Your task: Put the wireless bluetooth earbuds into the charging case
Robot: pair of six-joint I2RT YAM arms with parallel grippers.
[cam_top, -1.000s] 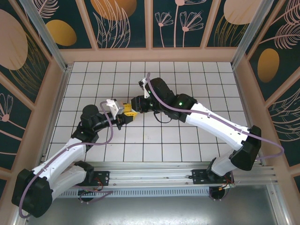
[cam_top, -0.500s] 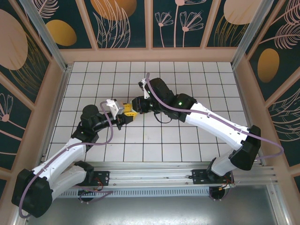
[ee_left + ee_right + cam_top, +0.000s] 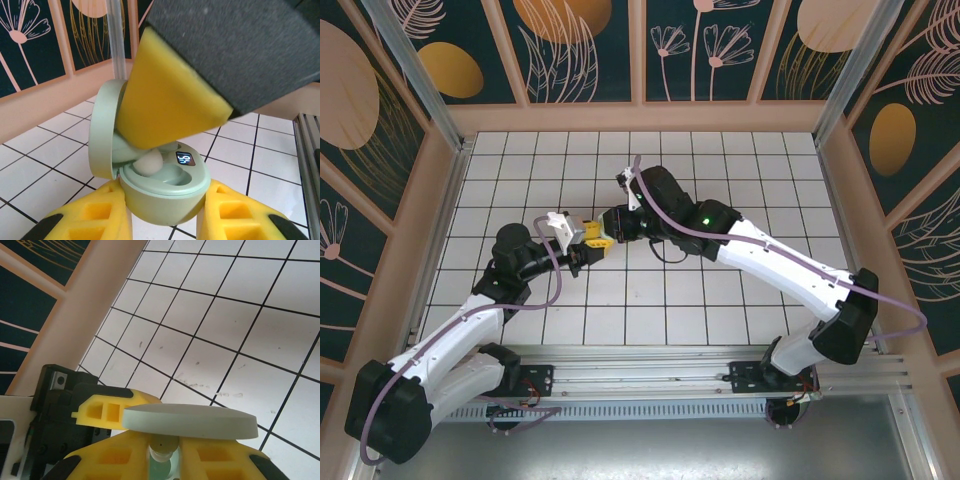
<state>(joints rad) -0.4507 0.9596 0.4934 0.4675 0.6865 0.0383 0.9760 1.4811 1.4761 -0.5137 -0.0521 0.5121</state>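
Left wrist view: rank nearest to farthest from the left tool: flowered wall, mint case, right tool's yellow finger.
1. Mint charging case: held in the left tool.
2. Right tool's yellow finger: just above it.
3. Flowered wall: far behind, upper left.

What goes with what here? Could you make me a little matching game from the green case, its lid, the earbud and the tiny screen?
Things:
1. mint case
2. lid
3. mint earbud
4. display

States:
A. lit, showing digits
B. flipped up, open
C. clamped in the left gripper
D. low over the case's well, in the right gripper

Pairs: 1-C, 2-B, 3-D, 4-A.
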